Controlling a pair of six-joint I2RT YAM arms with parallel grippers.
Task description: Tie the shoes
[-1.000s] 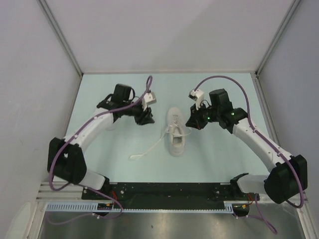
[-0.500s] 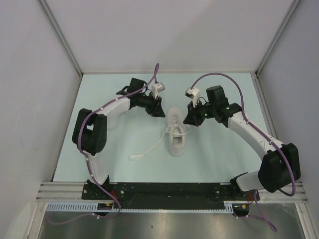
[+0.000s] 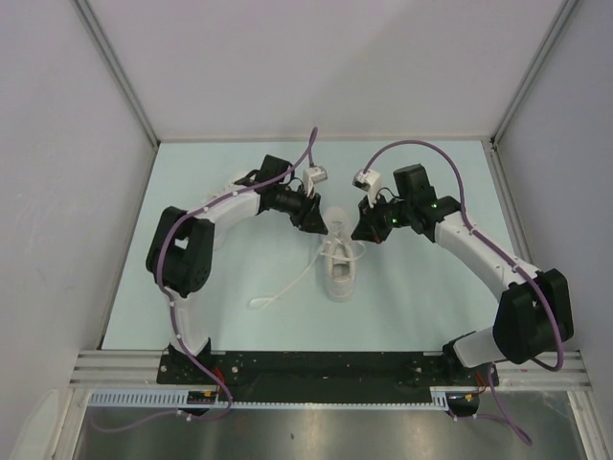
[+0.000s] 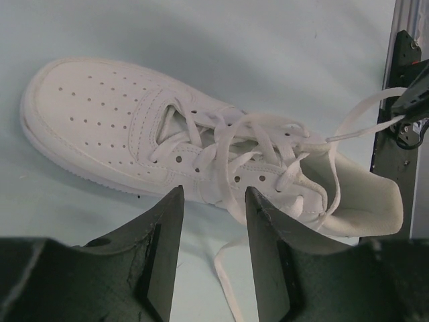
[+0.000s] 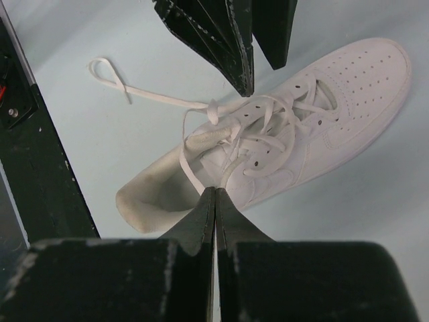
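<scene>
Two pincers: we see the left pincer [image 3: 313, 218] and the right pincer [image 3: 365, 230] reaching in from either side over the far middle of the table [image 3: 431, 297], with one shoe [image 3: 340, 268] between them.
Left wall [image 3: 57, 192]: well apart from the left pincer. That arm's elbow sits much nearer to it than the tips do.
Loose lace end [image 3: 273, 295]: on the table, nearward and to the left of the left pincer, well apart from it, ending in a small curl.
Left pincer: jaws parted about halfway, gripping nothing. We see the shoe's side just beyond its fingers [image 4: 167, 221], but whether they touch it we cannot tell.
Shoe: toe at the far end just right of the left pincer's tips, heel pointing toward the arm bases, laces loosely threaded.
Held lace [image 4: 365, 124]: hangs in a slack curve from the upper eyelets to the right pincer.
Right pincer: closed tight with that strand pinched at its tips, just right of the shoe's tongue.
Right wall [image 3: 565, 144]: well apart from the right pincer.
Black rail [image 3: 316, 369]: along the table's near edge, well behind both pincers.
</scene>
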